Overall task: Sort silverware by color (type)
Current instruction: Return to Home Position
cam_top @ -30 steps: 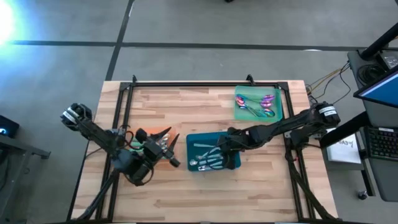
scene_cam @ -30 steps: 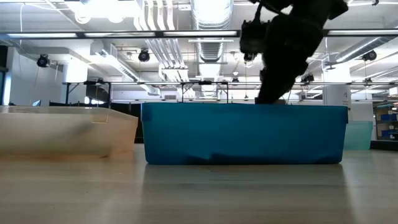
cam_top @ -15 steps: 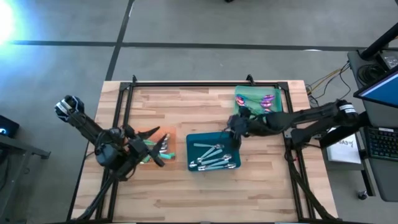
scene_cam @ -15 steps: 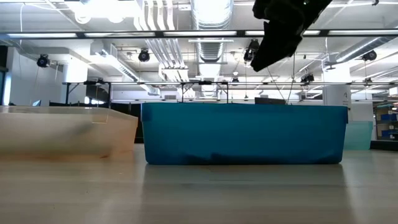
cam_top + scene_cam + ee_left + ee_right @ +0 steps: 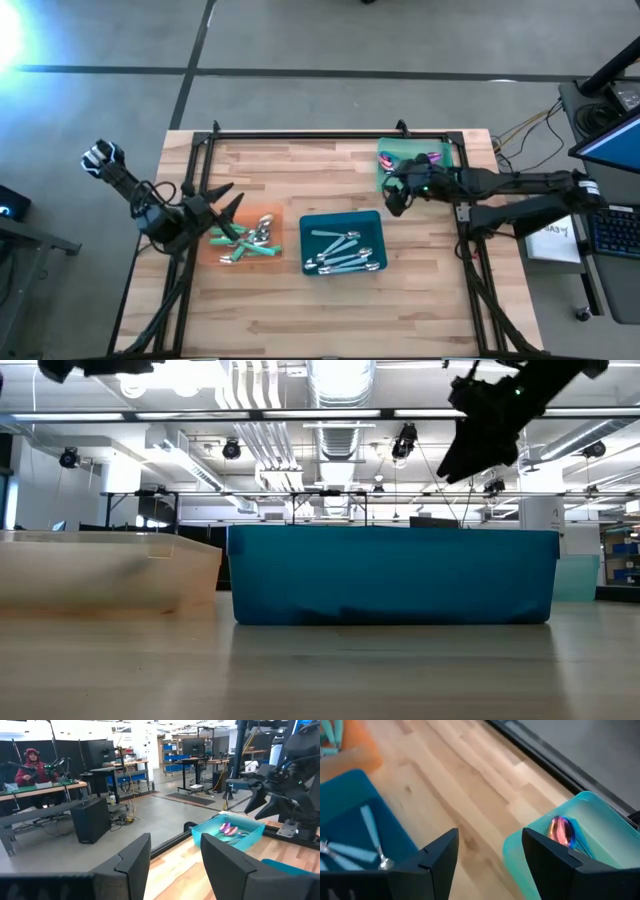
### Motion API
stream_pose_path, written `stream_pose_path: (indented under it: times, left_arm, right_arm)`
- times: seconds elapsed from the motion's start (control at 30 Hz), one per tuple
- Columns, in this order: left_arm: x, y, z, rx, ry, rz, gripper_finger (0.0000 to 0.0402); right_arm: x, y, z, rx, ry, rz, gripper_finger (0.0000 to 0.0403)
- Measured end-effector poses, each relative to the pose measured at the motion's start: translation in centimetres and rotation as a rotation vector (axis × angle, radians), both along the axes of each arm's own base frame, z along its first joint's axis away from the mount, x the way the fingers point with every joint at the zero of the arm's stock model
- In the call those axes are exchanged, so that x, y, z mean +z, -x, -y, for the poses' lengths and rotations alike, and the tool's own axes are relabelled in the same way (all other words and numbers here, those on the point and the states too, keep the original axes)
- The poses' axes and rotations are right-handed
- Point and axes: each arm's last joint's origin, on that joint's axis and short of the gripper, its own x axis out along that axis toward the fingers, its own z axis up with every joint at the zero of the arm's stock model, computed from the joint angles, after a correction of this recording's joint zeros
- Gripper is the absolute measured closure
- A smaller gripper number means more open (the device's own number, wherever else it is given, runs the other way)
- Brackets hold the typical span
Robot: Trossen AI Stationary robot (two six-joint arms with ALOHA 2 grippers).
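Teal-handled silverware [image 5: 245,240] lies in the orange tray [image 5: 288,215] at the left. More teal-handled pieces [image 5: 343,252] lie in the dark teal tray [image 5: 340,216] at the middle. Iridescent purple pieces [image 5: 428,160] lie in the green tray [image 5: 446,180] at the far right. My left gripper [image 5: 228,200] stands open above the table just left of the orange tray, holding nothing. My right gripper [image 5: 392,200] hangs open in the air between the teal tray and the green tray, also holding nothing; in its wrist view the gripper [image 5: 490,860] points down at bare wood.
A black frame rail [image 5: 330,132] runs along the table's far edge, with posts down both sides. Bare wood [image 5: 330,310] fills the near half of the table. In the left wrist view a person [image 5: 32,767] sits at a desk in the room beyond.
My left gripper has drawn back from over the orange tray toward the table's left and far edges, uncovering the silverware there. My right gripper has risen out of the teal tray and gone toward the far right, near the green tray, tipping upward.
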Motion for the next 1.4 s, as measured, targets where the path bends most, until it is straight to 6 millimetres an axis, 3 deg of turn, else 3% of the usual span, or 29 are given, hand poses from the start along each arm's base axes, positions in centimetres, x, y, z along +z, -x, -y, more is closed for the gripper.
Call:
stream_pose_path:
  times: [0.27, 0.6, 0.9, 1.4]
  left_arm:
    - [-2.2, 1.5, -1.4, -0.076, -0.029, 0.03, 0.0244]
    - [-3.5, 1.3, -1.1, -0.211, -0.088, 0.061, 0.0244]
    - [-3.4, 1.2, -1.6, -0.179, -0.106, 0.046, 0.0244]
    - [-2.0, 2.2, -4.2, -0.048, -0.064, 0.121, 0.0244]
  right_arm:
    - [-2.3, 2.3, 0.9, -0.052, 0.035, 0.181, 0.0193]
    - [-5.0, 4.2, 1.6, -0.09, 0.091, 0.27, 0.0193]
    - [-7.6, 5.2, 2.4, -0.162, 0.084, 0.249, 0.0193]
    - [-12.1, 7.2, 3.7, -0.211, 0.049, 0.247, 0.0193]
